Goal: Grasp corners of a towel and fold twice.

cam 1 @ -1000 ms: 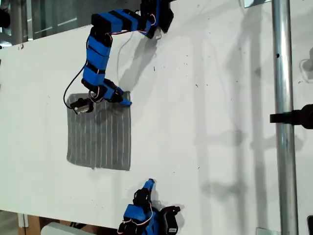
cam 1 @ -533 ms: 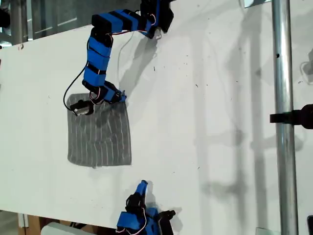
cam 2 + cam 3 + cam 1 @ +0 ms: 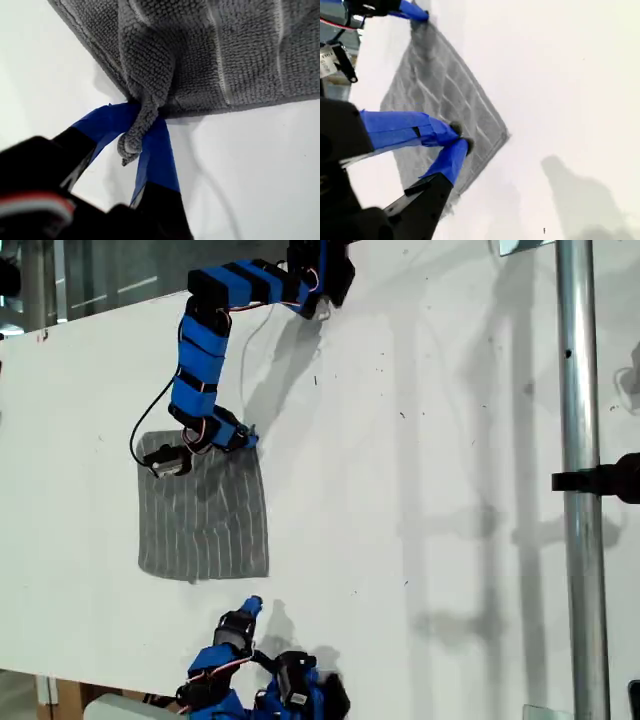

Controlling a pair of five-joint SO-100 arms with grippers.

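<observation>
The towel (image 3: 204, 510) is lying flat on the white table (image 3: 420, 490), its stripes running from one arm toward the other. My first gripper (image 3: 142, 145) is pinching a bunched corner (image 3: 131, 145) of it, jaws closed on the fabric. My second gripper (image 3: 455, 137) is hovering off the opposite edge, jaws nearly together and gripping nothing. The near corner (image 3: 502, 134) is lying just ahead of those jaws, so my second gripper is the nearer one for it.

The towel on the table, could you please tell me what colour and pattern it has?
The towel is grey with thin pale parallel stripes, clearest in the exterior view.
</observation>
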